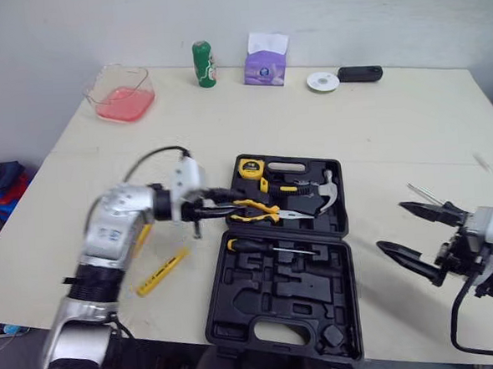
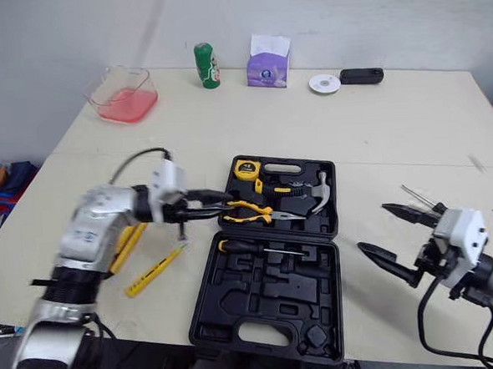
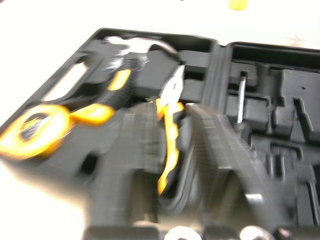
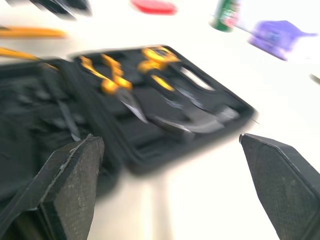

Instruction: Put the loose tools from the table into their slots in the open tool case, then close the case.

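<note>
Step in hand: seating the pliers in the tool case, far half. Your left pincer is opening, clear of the handles; the right pincer hangs spread beside the case. Next, fetch the yellow tool off the worktop.

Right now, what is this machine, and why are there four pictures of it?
It's a robot with two arms ending in grippers. Two pictures come from cameras on its head, looking down; two from its wrists. On the table lies an open tool case holding a hammer, tape measure and screwdriver, with a yellow tool loose beside it. The left gripper is opening above the pliers in the case; it isn't gripping them. The right gripper is open and empty.
</note>
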